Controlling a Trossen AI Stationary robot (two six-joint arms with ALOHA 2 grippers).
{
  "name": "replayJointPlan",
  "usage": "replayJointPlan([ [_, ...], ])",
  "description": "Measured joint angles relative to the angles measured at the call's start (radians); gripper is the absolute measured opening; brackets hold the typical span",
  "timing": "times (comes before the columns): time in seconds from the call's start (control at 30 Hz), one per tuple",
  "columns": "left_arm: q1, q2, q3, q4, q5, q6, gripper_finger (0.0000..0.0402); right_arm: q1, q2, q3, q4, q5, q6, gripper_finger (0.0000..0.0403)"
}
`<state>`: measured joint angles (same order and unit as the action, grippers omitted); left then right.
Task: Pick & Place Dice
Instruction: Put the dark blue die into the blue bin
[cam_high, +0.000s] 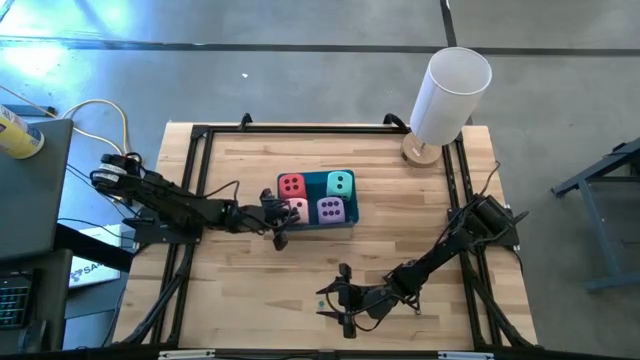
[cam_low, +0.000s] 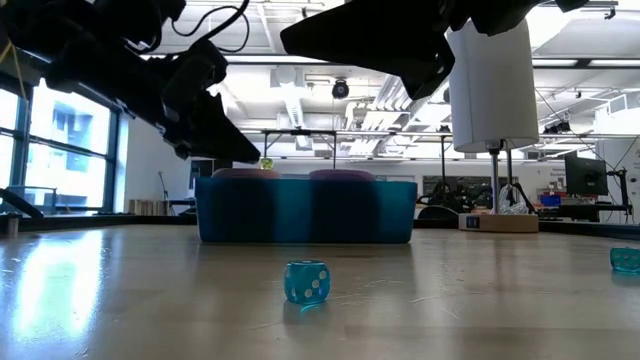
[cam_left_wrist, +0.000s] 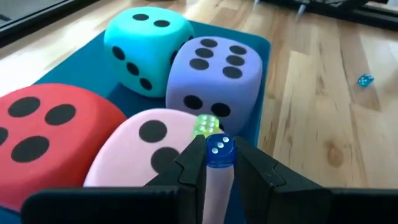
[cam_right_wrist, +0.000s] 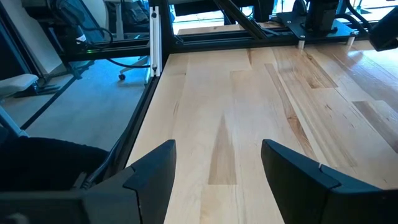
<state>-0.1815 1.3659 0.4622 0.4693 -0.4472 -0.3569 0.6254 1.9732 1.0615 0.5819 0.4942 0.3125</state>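
Observation:
Four soft dotted dice sit packed in the blue tray (cam_high: 316, 224): red (cam_high: 291, 184), teal (cam_high: 340, 183), pink (cam_high: 298, 208) and purple (cam_high: 331, 210). The left wrist view shows them close up: red (cam_left_wrist: 43, 140), teal (cam_left_wrist: 146, 46), pink (cam_left_wrist: 146, 152), purple (cam_left_wrist: 214, 71). My left gripper (cam_left_wrist: 219, 165) hovers at the tray's left side (cam_high: 280, 222), over the pink die, shut on a tiny blue dotted cube (cam_left_wrist: 219, 151). A tiny yellow-green cube (cam_left_wrist: 205, 126) lies on top of the pink die. My right gripper (cam_high: 338, 300) is open over bare wood (cam_right_wrist: 217, 155) near the table's near edge. My left gripper pinches the tiny blue dotted cube (cam_left_wrist: 219, 149) between its two fingertips (cam_left_wrist: 194, 163), one on each side face. The fingers reach in from the table's left. The cube is lifted clear, above the pink die.
A tiny translucent blue cube (cam_low: 306, 283) lies on the wood in front of the tray (cam_low: 305, 210), and another (cam_low: 625, 260) lies off to the right. A white cylinder lamp (cam_high: 448, 95) stands at the far right corner.

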Motion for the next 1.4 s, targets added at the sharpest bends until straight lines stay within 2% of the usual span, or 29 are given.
replayJointPlan([
  [0.7, 0.03, 0.048, 0.0, 0.079, 0.008, 0.016, 0.0058, -0.007, 0.0, 0.0, -0.002, 0.0, 0.001, 0.0229],
  [0.87, 0.058, 0.063, 0.0, 0.091, 0.047, 0.016, 0.0058, -0.007, 0.0, 0.0, -0.002, 0.0, 0.003, 0.0229],
  [1.03, 0.083, 0.104, 0.0, 0.18, 0.132, 0.016, 0.0058, -0.012, 0.0, 0.0, -0.002, 0.0, 0.004, 0.0229],
  [1.4, 0.085, 0.131, 0.0, 0.256, 0.143, 0.064, 0.0058, -0.012, 0.0, 0.0, -0.005, 0.0, 0.004, 0.0229],
])
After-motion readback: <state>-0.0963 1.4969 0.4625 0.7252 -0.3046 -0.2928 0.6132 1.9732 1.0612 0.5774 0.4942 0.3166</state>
